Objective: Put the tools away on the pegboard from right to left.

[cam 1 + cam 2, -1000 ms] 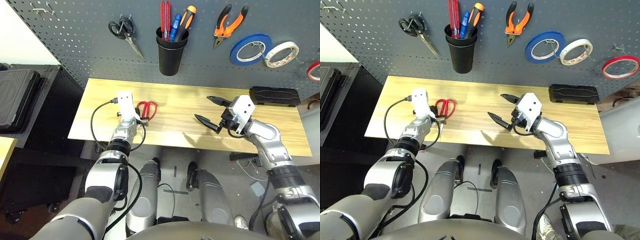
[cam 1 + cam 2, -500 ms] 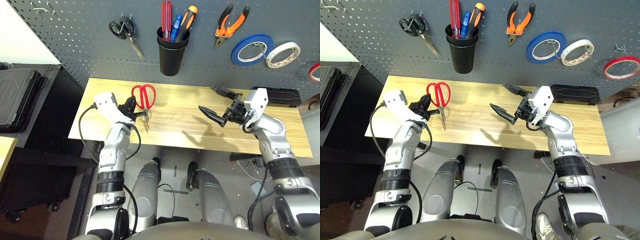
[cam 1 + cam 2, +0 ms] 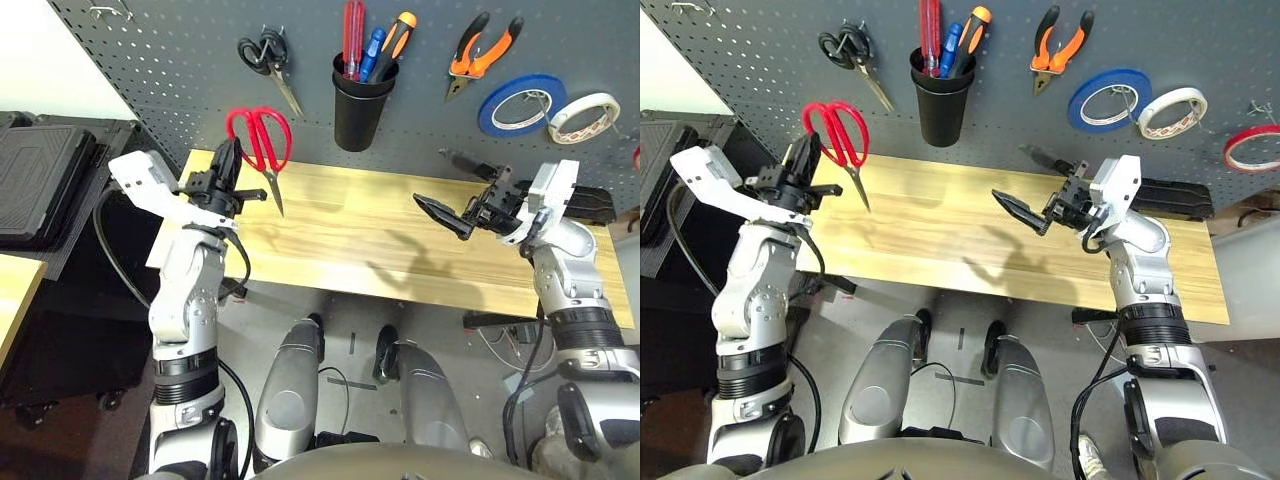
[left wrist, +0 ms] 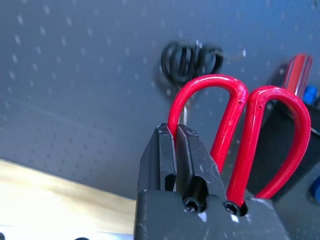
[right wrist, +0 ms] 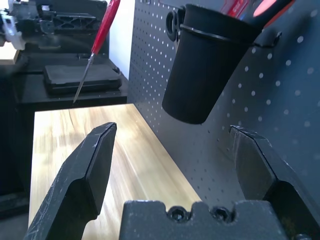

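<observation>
At left, our left gripper is closed on one handle loop of the red-handled scissors, blades down near the pegboard; at right, our right gripper stands wide open, empty, above the table.

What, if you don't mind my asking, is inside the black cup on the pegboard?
The black cup holds red, blue and orange-and-black handles; their lower ends are hidden by its wall.

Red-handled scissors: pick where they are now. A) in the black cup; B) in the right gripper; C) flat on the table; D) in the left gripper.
D: the left gripper's fingers are closed on one red handle loop of the scissors.
</observation>
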Robot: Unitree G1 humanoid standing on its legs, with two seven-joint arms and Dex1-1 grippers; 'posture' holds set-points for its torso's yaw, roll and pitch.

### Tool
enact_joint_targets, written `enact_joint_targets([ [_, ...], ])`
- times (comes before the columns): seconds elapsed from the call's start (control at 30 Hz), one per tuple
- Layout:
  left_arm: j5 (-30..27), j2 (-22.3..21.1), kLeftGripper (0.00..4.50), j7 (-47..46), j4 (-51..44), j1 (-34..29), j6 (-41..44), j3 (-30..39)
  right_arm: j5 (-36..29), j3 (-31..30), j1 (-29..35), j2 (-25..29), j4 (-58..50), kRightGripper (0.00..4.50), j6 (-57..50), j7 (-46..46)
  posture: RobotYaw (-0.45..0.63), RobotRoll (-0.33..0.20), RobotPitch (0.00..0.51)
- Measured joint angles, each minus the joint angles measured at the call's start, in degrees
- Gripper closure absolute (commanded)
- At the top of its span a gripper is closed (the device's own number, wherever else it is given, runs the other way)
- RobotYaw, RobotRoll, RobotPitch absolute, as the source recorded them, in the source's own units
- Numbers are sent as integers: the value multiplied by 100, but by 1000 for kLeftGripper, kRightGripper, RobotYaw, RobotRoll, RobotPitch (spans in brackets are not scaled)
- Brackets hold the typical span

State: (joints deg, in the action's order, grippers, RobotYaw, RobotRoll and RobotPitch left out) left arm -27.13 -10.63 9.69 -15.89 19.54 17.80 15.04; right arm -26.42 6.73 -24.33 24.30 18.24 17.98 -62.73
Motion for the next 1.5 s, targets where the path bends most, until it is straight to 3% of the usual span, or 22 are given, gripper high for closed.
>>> enact_joint_targets([
  [0.4,257,-206,4463,-86,1263,1302,-177,33,-65,33,-108,-134,-160,0,-124,135,283,0,240],
  [0.6,536,-219,4463,-218,2663,2183,-803,146,-57,31,-85,-208,-194,0,-132,173,269,0,235],
  [0.97,890,-370,4463,122,4708,3192,-1592,62,54,21,-68,-274,-200,0,-86,305,245,0,229],
  [1.0,937,-379,3853,177,4830,3210,-1649,9,76,20,-68,-280,-200,0,-73,327,240,0,228],
  [1.03,1024,-403,3658,214,4958,3212,-1695,-63,102,19,-67,-293,-200,0,-41,368,240,0,228],
  [1.17,1309,-431,2148,383,5240,3058,-1800,-311,302,6,-4,-415,-199,0,78,595,239,0,229],
  [1.33,1415,-454,196,545,4915,2321,-1833,-446,596,18,122,-555,-165,0,171,1151,245,0,231],
  [1.37,1424,-454,11,565,4838,2163,-1811,-465,645,23,139,-585,-134,0,179,1263,248,0,230],
  [1.5,1427,-464,11,679,4271,1535,-1745,-508,930,78,241,-752,64,0,218,1975,250,0,227],
])
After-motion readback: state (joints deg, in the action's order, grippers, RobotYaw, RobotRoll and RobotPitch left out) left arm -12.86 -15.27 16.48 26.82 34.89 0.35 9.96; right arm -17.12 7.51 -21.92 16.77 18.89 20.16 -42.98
